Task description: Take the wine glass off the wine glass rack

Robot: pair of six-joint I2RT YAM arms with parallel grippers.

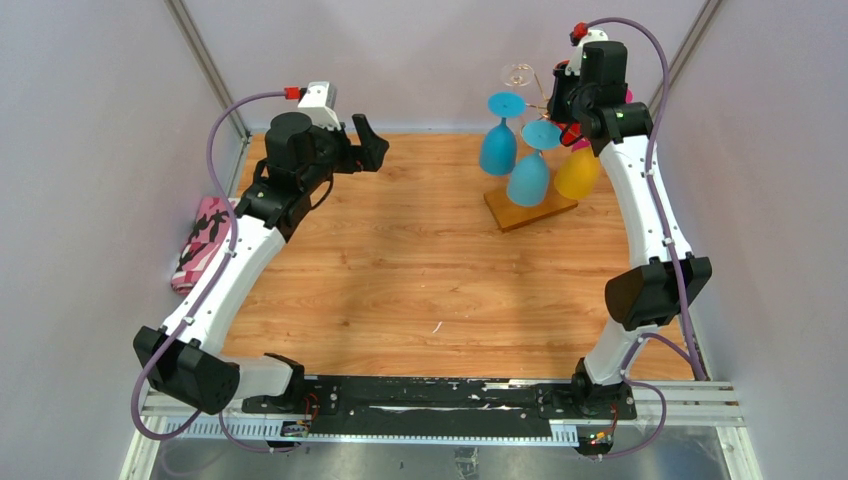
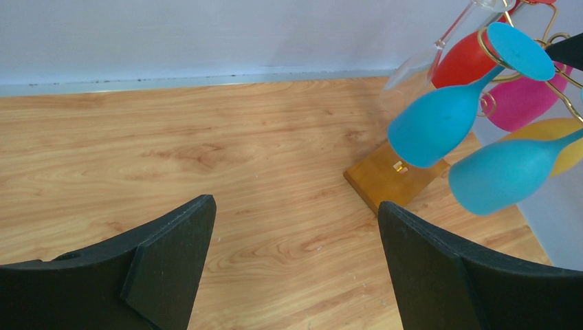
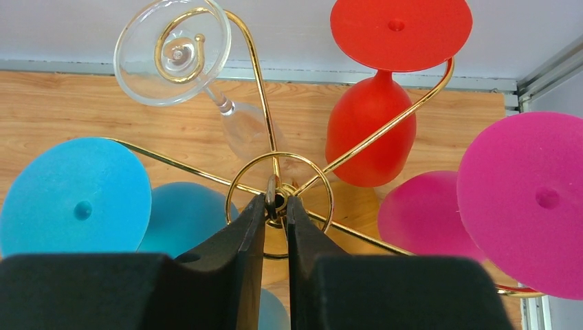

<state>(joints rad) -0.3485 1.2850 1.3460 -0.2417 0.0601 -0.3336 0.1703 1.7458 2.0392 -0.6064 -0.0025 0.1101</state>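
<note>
1. One rack (image 1: pixel 522 213) stands on the far right part of the table (image 1: pixel 400 270), with its wooden base flat on the wood
2. Six glasses hang from it upside down, each foot caught in a gold curl: one clear glass (image 3: pixel 141 65), one red glass (image 3: pixel 371 130), one pink glass (image 3: pixel 529 199), one yellow glass (image 1: pixel 578 172) and two blue ones
3. The left blue glass (image 1: pixel 497 148) and the right blue glass (image 1: pixel 528 180) hang on the side toward the table's middle, and the yellow glass is just right of them
4. All six are on the rack; none has been taken off
5. The right gripper (image 3: pixel 276 206) is above the rack's top, its jaws pinched on the tip of the gold stem where the wire arms meet; it holds no glass
6. The left gripper (image 2: pixel 294 203) hovers over the far left part of the table, well apart from the rack, with its jaws spread wide and nothing between them
7. One pink patterned cloth (image 1: pixel 203 240) lies at the table's left edge, beside the left arm
</note>
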